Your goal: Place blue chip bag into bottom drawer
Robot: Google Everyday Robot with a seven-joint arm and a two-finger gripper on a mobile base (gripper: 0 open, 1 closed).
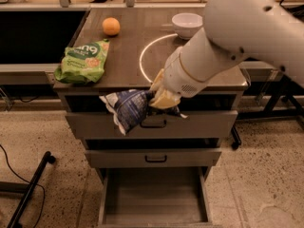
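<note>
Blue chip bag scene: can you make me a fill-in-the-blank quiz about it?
The hand holds the blue chip bag in front of the ____ drawer.
The bottom drawer stands ____.
Behind the green bag on the cabinet top lies an ____.
Missing words: top, open, orange.

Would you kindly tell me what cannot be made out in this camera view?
All in the camera view:
- The gripper, shut on the blue chip bag before the top drawer, hides the bag's held end.
- The bag's printing is too small to read.
- The bottom drawer's front is cut off by the lower edge.
- The top drawer's handle is partly behind the bag.
</note>
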